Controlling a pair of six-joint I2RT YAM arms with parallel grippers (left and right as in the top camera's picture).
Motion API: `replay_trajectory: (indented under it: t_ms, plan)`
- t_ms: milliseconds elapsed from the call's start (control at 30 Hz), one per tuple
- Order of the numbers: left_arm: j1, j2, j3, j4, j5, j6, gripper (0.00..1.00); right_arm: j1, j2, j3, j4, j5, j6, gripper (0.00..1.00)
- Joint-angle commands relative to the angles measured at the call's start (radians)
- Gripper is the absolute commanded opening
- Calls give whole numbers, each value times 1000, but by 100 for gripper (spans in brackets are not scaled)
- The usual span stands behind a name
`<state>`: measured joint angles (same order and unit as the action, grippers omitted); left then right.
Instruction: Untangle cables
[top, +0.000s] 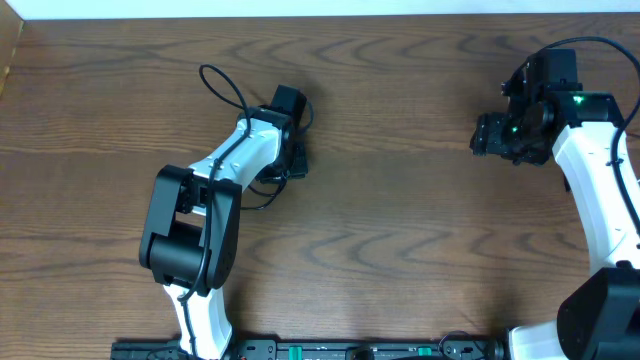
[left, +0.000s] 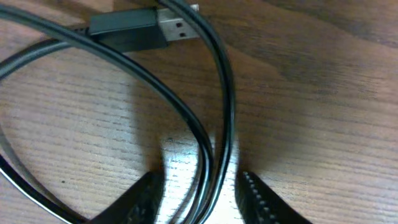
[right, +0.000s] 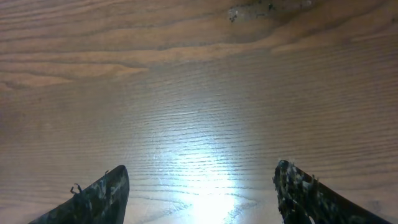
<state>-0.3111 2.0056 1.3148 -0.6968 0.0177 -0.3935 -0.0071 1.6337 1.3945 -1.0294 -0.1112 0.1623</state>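
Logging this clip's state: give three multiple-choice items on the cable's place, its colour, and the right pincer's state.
1. Relative to the left pincer, the cable strands run: A) between its fingers B) outside them C) behind it
2. Cable colour: A) white B) black C) red
3. The right pincer is: A) shut on a plug B) open over bare table C) shut empty
Answers: 1A, strands pass between the fingertips; 2B, both strands look black; 3B, fingers apart, only wood between.

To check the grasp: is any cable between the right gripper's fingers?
No; the right gripper has only the bare table between its fingers.
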Motion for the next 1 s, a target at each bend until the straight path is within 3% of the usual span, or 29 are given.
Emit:
replay_trajectory:
  t_ms: [0,167,500,600,833,967]
  plan:
    - [3,26,-17,-3,-18,8,34,0,8,8,-4,9,-18,71]
    - [3,24,-16,-4,-18,8,8,0,8,8,-4,9,-18,71]
    - [2,-75,59,-56,9,23,7,-1,8,8,-3,16,-18,71]
    - [2,-141,83,-48,156,24,8,0,8,8,-2,16,-18,71]
    - [1,-269,85,136,725,23,8,-1,8,8,1,16,-18,71]
    - [-2,-284,85,157,804,23,8,-1,9,8,0,29,-18,71]
